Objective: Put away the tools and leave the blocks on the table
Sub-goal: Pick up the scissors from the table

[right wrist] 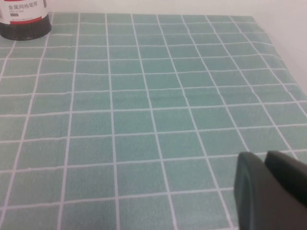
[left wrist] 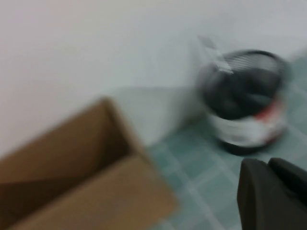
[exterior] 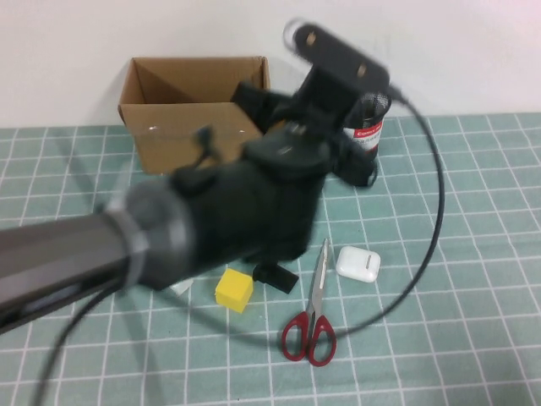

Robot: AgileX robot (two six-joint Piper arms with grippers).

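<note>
The steel scissors with red loop handles lie closed on the teal grid table, near the front. A yellow block sits to their left. The orange and white blocks are out of view. My left arm reaches across the table; its gripper hangs by a black mesh cup with the screwdriver in it. In the left wrist view the fingers look shut and empty, just short of the cup. My right gripper is shut and empty over bare mat.
An open cardboard box stands at the back left, also in the left wrist view. A white rounded case and a small black plastic piece lie near the scissors. A black cable loops over the mat. The cup's base shows in the right wrist view.
</note>
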